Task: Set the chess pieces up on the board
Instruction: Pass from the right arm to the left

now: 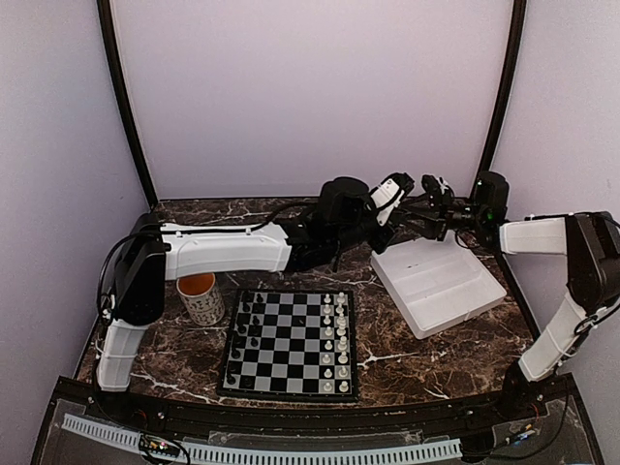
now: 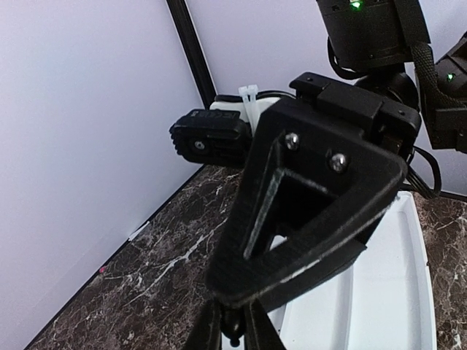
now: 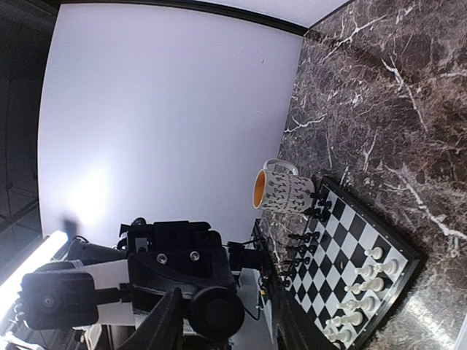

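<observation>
The board lies on the marble surface by the arm bases, with black chess pieces on its left files and white pieces on its right. A mug and a white tray flank it. Over the tray's far corner the left hand is clenched on a small black piece; the right hand crowds close in front, its grip impossible to tell.

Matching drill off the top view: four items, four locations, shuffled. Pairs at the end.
1. mug
2. white tray
3. white pieces
4. black chess pieces

A. on the board's right columns
B. on the table, left of the board
C. on the board's left columns
D. on the table, right of the board

Pairs: 1-B, 2-D, 3-A, 4-C
</observation>
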Motion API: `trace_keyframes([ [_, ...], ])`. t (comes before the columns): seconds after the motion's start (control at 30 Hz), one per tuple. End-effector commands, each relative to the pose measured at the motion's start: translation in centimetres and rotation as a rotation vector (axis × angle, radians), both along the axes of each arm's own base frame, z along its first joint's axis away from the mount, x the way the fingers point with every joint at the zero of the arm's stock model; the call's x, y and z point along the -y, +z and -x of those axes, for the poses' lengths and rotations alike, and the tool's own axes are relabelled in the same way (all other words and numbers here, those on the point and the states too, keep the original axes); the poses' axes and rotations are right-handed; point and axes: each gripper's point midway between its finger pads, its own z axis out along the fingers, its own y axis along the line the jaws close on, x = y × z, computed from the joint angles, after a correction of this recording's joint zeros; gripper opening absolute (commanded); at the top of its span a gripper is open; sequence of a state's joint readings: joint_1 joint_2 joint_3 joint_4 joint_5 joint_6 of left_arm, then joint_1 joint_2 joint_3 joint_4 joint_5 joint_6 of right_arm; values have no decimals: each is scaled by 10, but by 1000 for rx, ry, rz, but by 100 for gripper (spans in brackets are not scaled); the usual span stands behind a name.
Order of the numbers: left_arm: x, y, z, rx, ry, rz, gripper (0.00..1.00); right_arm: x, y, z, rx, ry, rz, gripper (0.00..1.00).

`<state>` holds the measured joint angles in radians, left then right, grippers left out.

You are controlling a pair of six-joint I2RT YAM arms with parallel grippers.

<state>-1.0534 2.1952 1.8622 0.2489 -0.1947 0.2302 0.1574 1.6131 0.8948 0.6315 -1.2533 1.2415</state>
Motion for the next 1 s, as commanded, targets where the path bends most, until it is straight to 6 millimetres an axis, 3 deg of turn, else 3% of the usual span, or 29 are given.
trace_keyframes([
  [0.0, -15, 31, -1, -23, -3, 26, 6, 28, 23, -9, 138, -27, 29, 52],
  [0.23, -52, 45, 19, -197, -65, -25, 6, 67, 14, -5, 257, -121, 112, 59],
  [0.37, -86, 31, 33, -406, -67, -133, 6, 75, 13, -5, 362, -147, 236, 60],
  [0.77, -211, -62, 107, -889, 161, -556, 6, 78, 9, -6, 463, -137, 315, 61],
  [0.97, -267, -100, 127, -1104, 322, -619, 6, 78, 5, -8, 458, -134, 317, 61],
])
